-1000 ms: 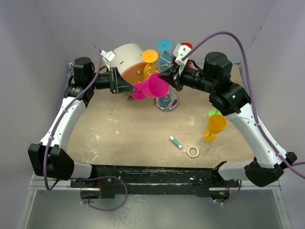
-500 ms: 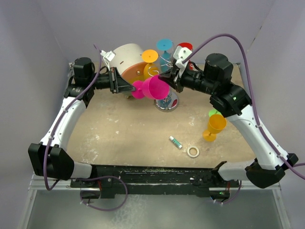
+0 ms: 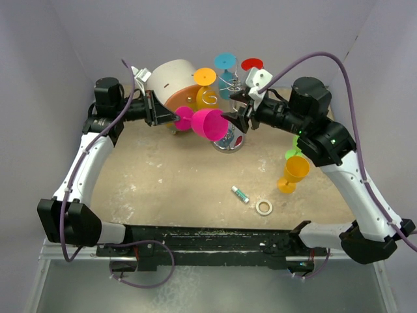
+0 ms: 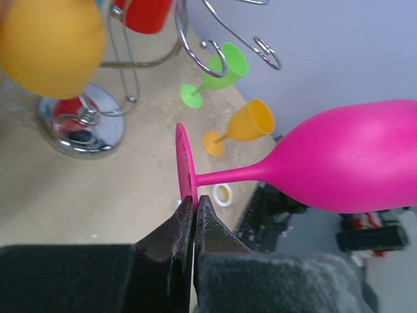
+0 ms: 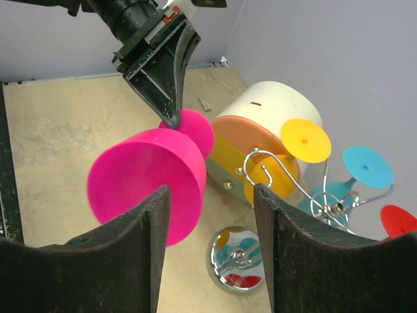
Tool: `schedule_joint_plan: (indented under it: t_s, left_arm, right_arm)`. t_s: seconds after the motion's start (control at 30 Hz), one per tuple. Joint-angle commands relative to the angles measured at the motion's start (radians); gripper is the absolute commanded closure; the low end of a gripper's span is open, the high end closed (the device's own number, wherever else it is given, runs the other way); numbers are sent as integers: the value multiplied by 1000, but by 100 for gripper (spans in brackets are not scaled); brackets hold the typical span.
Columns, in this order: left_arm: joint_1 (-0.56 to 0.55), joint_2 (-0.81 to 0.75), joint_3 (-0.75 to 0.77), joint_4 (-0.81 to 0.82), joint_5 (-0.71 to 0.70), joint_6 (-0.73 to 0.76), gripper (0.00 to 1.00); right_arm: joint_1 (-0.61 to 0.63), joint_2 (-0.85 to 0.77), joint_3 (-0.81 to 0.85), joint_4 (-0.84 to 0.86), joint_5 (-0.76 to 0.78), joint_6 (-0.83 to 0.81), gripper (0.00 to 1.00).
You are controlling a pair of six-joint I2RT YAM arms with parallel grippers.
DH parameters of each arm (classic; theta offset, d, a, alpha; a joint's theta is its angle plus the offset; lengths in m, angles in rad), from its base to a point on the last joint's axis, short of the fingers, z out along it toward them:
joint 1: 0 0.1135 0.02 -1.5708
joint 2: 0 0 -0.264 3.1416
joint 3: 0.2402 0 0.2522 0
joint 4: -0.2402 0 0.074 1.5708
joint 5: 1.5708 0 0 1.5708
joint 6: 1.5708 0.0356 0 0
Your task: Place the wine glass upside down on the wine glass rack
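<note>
Pinching the wine glass [image 4: 352, 163] by its foot — left gripper [image 4: 194, 203] clamped.

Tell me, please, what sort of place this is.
Most likely a robotics lab test cell: a left arm and right arm bolted to a scuffed table, plain grey walls boxing it in, and practice props such as a pink wine glass and a wire rack.

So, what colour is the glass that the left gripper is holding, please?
The wine glass is pink, clearest in the left wrist view.
</note>
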Motion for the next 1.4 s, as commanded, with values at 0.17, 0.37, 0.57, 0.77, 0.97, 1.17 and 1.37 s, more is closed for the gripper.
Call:
schedule_joint_plan:
  t_s: [0.17, 0.37, 0.57, 0.77, 0.97, 1.17, 1.37]
  left_arm:
    - [-55, -118, 232, -264, -399, 475, 100]
    - [-171, -111, 350, -383, -563, 687, 100]
    - [-321, -65, 450, -434, -743, 918, 100]
    - [-488, -8, 527, -442, -900, 1133, 100]
    - [-648, 67, 558, -409, -1083, 1274, 100]
    - [-783, 125, 518, -302, -1295, 1433, 100]
    - [-846, 178, 509, -245, -1381, 1498, 100]
  right_arm:
    - [-89, -103, 78, -61, -15, -20, 40]
    - [-144, -108, 91, -57, 11, 21, 38]
    - [-226, -96, 39, -5, 75, 106, 31]
    - [-335, -97, -73, 102, 81, 225, 24]
    - [-411, -87, -102, 140, 48, 264, 23]
    - [-475, -95, -128, 156, 3, 273, 23]
    - [-505, -99, -139, 163, -29, 276, 23]
